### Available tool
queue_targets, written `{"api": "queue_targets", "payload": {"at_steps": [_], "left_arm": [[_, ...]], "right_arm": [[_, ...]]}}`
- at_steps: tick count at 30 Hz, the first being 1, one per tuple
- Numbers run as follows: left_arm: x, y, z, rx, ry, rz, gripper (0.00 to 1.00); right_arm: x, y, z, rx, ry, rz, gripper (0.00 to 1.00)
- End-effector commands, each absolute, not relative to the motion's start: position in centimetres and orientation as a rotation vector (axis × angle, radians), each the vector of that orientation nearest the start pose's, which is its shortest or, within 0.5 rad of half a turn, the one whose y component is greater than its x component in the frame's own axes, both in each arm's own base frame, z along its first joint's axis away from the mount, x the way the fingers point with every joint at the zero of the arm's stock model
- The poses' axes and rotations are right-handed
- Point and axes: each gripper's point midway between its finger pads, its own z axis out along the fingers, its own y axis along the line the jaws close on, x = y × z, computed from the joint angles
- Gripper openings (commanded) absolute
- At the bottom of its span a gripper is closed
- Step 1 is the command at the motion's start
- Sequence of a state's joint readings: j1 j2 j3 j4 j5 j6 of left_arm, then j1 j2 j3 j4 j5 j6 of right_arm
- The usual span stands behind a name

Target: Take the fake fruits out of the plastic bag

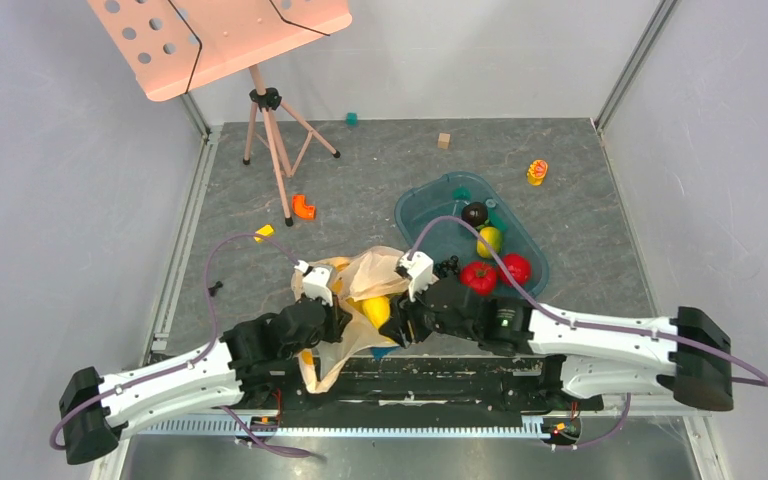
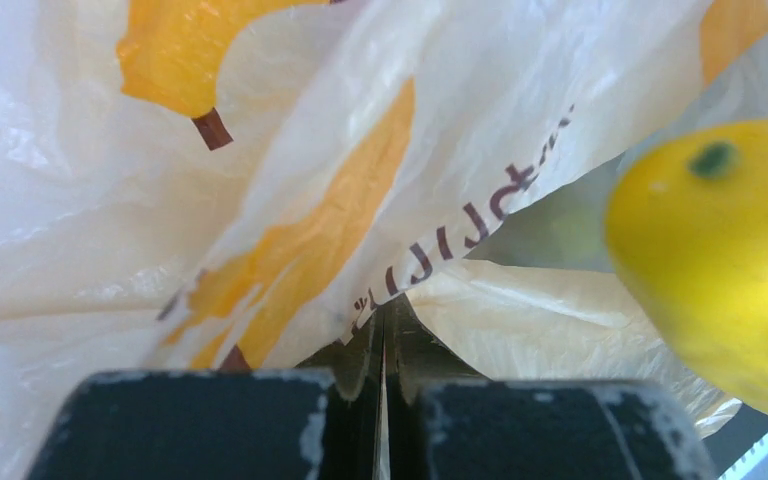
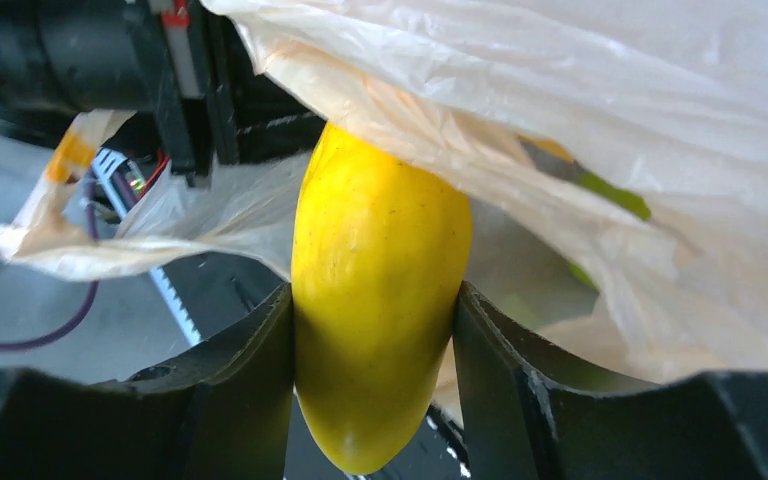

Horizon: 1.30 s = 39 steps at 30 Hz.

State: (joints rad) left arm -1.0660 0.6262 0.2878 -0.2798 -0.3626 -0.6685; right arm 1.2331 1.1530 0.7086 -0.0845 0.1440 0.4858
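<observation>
The plastic bag (image 1: 365, 272) lies crumpled near the table's front edge between my two arms. My left gripper (image 1: 335, 318) is shut on the plastic bag (image 2: 360, 150), its jaws pressed together with film pinched at the tips (image 2: 384, 320). My right gripper (image 1: 397, 322) is shut on a long yellow fruit (image 1: 377, 310) at the bag's mouth. In the right wrist view both fingers press that yellow fruit (image 3: 375, 290), which sticks out from under the bag (image 3: 560, 100). A green fruit (image 3: 615, 195) shows through the film. The left wrist view has the yellow fruit (image 2: 720, 260) at right.
A teal tray (image 1: 430, 205) behind the right arm holds two red fruits (image 1: 478, 276), a lemon (image 1: 489, 241), a dark plum (image 1: 475, 212) and a black grape bunch (image 1: 447, 267). A pink music stand (image 1: 220, 40) stands back left. Small toys (image 1: 303, 206) are scattered around.
</observation>
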Motion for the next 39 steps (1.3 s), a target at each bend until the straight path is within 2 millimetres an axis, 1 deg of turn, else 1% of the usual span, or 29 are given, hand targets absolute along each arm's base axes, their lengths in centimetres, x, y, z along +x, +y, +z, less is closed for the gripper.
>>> {"api": "queue_targets", "payload": {"at_steps": [1,3,5,11,14,16,19,23,26,29,30,33,37,39], "left_arm": [[16.4,-18.5,9.5,0.125,2.120,-0.585,0.02],[16.5,-18.3,9.5,0.115,2.122,-0.570,0.02],[16.5,-18.2,9.4,0.116,2.125,-0.561,0.02],[16.3,-18.2,9.4,0.106,2.103,-0.603,0.02],[16.2,-17.9,9.9,0.085,2.064,-0.638,0.02],[16.3,-17.5,10.3,0.062,2.039,-0.643,0.06],[16.6,-16.6,10.8,0.042,2.011,-0.626,0.13],[16.5,-16.6,11.0,0.076,2.004,-0.618,0.15],[16.4,-17.0,10.5,0.102,2.025,-0.611,0.11],[16.5,-16.9,10.0,0.106,2.052,-0.571,0.03],[16.6,-16.9,10.0,0.107,2.057,-0.563,0.02],[16.6,-17.0,9.8,0.116,2.065,-0.553,0.02],[16.7,-16.9,9.8,0.108,2.070,-0.543,0.03],[16.7,-16.8,9.8,0.111,2.068,-0.541,0.03]], "right_arm": [[10.3,32.5,16.7,-0.786,2.045,0.988,0.33],[10.2,31.6,17.4,-0.772,2.033,0.986,0.33],[10.6,30.3,17.7,-0.731,2.030,0.949,0.33],[12.4,26.2,17.8,-0.615,2.053,0.789,0.33],[13.7,24.2,18.0,-0.548,2.063,0.705,0.33],[14.5,22.8,18.1,-0.509,2.070,0.646,0.32],[16.2,20.4,18.4,-0.422,2.077,0.542,0.31],[18.5,17.5,18.3,-0.325,2.101,0.365,0.30],[19.7,16.8,18.2,-0.302,2.115,0.275,0.29],[21.3,16.0,18.2,-0.260,2.118,0.177,0.29],[21.8,15.8,18.2,-0.250,2.122,0.145,0.29],[23.8,15.2,17.5,-0.229,2.134,0.077,0.29],[26.5,15.4,16.0,-0.241,2.165,0.091,0.29],[27.7,15.9,15.3,-0.267,2.170,0.118,0.29]]}}
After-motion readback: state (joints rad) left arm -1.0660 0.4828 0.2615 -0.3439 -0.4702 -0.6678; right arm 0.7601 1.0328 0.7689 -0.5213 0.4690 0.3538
